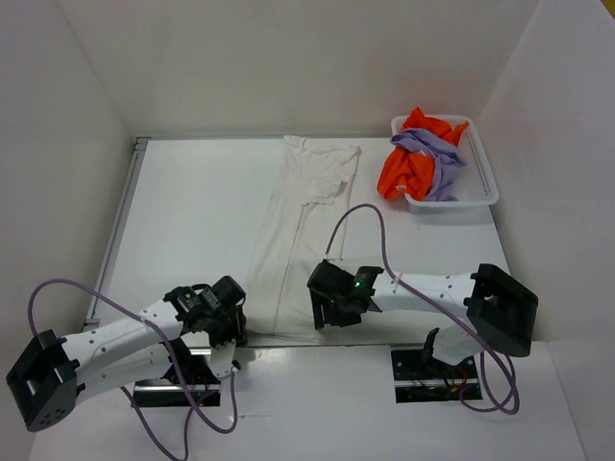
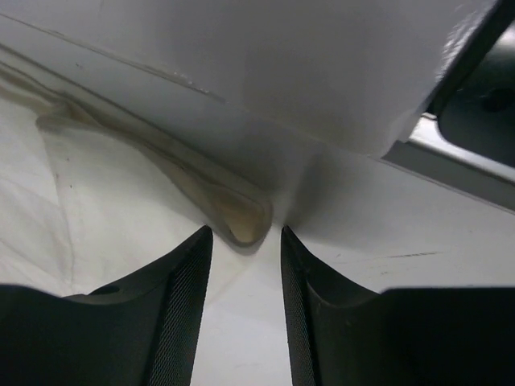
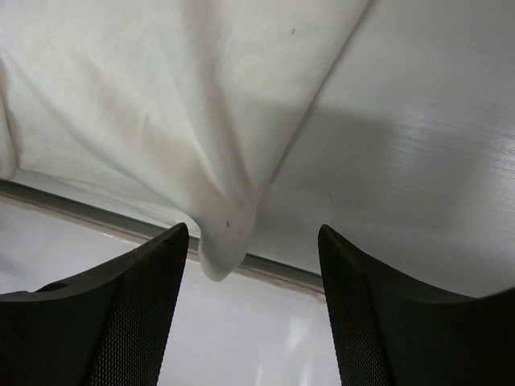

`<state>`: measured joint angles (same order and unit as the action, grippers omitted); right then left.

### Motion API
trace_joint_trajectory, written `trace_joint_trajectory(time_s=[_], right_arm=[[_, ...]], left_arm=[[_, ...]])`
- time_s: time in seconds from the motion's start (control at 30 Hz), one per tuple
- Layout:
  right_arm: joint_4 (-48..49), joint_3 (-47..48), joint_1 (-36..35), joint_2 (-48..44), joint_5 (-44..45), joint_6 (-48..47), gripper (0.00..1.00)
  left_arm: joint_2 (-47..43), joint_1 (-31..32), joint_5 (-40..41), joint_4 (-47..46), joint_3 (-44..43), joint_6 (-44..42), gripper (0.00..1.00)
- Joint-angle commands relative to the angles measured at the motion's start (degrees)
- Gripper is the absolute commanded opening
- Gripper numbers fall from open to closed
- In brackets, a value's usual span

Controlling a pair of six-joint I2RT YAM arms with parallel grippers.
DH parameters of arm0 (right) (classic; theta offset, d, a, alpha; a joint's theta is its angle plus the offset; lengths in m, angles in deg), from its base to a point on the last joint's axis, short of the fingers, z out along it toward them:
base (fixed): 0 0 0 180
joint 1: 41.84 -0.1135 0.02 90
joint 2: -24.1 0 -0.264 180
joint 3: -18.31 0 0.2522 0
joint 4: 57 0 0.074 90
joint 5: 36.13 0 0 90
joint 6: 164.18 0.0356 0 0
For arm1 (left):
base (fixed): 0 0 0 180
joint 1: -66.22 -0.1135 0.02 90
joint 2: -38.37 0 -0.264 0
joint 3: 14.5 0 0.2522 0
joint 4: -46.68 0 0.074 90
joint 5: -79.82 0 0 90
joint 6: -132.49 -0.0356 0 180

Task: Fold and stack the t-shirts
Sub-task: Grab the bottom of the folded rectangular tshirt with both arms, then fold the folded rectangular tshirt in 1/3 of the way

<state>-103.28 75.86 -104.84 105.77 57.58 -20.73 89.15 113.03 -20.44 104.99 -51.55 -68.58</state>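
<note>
A white t-shirt (image 1: 303, 216) lies as a long narrow strip down the middle of the table, collar end far and hem at the near edge. My left gripper (image 1: 235, 328) sits at the hem's left corner. In the left wrist view the left gripper (image 2: 245, 235) is open, a rolled hem corner (image 2: 241, 219) just at its fingertips. My right gripper (image 1: 327, 309) is at the hem's right corner. There the right gripper (image 3: 253, 233) stands wide open and the shirt's corner (image 3: 219, 245) hangs between its tips, nearer the left finger. An orange t-shirt (image 1: 404, 173) and a lavender t-shirt (image 1: 442, 158) lie crumpled together.
A white mesh basket (image 1: 480, 195) at the back right holds the two coloured shirts. A metal strip (image 3: 282, 269) runs along the table's near edge under the hem. White walls close in the table, and a purple cable (image 1: 370, 216) loops above the right arm.
</note>
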Motion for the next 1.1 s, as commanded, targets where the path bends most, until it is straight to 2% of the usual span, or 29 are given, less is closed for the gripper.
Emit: trace_joint_trajectory(time_s=[0.0,0.1,0.27,0.33,0.43,0.57,0.6,0.7,0.8,0.9,0.93,1.07], right_arm=[[0.08,0.86,0.34,-0.90,-1.15,-1.77,0.71],[0.08,0.86,0.34,-0.90,-1.16,-1.77,0.71],[1.14,0.86,0.34,0.41,-2.91,-1.77,0.71],[1.14,0.86,0.34,1.21,-3.44,-2.29,0.71],[1.14,0.86,0.34,1.74,-3.97,-2.91,0.63],[2.36,0.86,0.34,4.89,-6.24,-4.93,0.46],[2.89,0.86,0.34,5.69,-6.78,-5.81,0.37],[2.89,2.08,0.34,7.62,-7.31,-7.39,0.23],[3.42,2.09,0.95,7.63,-8.62,-8.01,0.17],[3.42,2.09,2.00,8.16,-9.24,-9.41,0.06],[2.81,2.09,2.01,8.16,-9.24,-9.94,0.00],[-0.44,6.65,2.01,6.75,-9.25,-11.44,0.00]], left_arm=[[2.30,0.30,1.03,-4.75,-0.79,-2.74,0.47],[2.83,0.30,1.03,-4.74,-0.79,-2.75,0.47],[1.60,0.30,1.03,-5.36,0.26,-3.28,0.35],[2.12,0.30,1.03,-5.36,0.26,-3.28,0.24],[1.60,0.30,0.34,-5.36,0.26,-3.28,0.04],[-0.42,0.30,-1.08,-5.36,0.26,-2.76,0.03],[-1.29,0.30,-1.60,-5.36,0.26,-2.75,0.02],[-2.88,0.30,-2.65,-5.88,0.26,-0.04,0.01],[-4.03,0.30,-3.45,-5.88,-0.26,3.30,0.01],[-4.64,0.30,-4.15,-7.45,-0.27,5.59,0.01],[-5.34,0.30,-4.15,-8.07,-0.27,6.21,0.00],[-5.00,0.30,-3.62,-10.89,-3.41,11.74,0.00]])
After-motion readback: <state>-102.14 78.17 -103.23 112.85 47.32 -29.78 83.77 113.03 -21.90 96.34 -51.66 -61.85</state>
